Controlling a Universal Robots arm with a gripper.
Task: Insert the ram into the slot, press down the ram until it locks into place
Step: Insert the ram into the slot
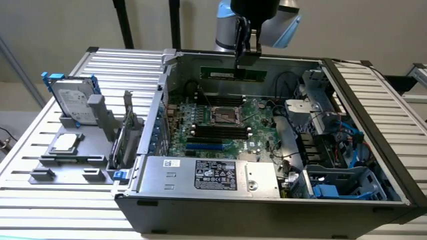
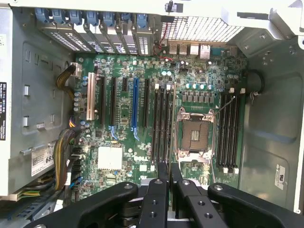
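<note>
Ram first: the long thin green circuit-board stick (image 1: 233, 74) hangs from my black two-fingered gripper (image 1: 244, 63), which is clamped on its upper edge. The stick runs left to right across the exterior view, over the far end of the open grey computer case (image 1: 200, 200). The long narrow black memory slots (image 1: 220, 131) sit nearer and lower, on the large green motherboard (image 1: 257, 112), well apart from the stick.

From my wrist, my fingers (image 2: 160, 194) stand pressed almost together. Beyond my fingertips, the slots (image 2: 161, 126) run beside the square silver processor socket (image 2: 194, 133).
</note>
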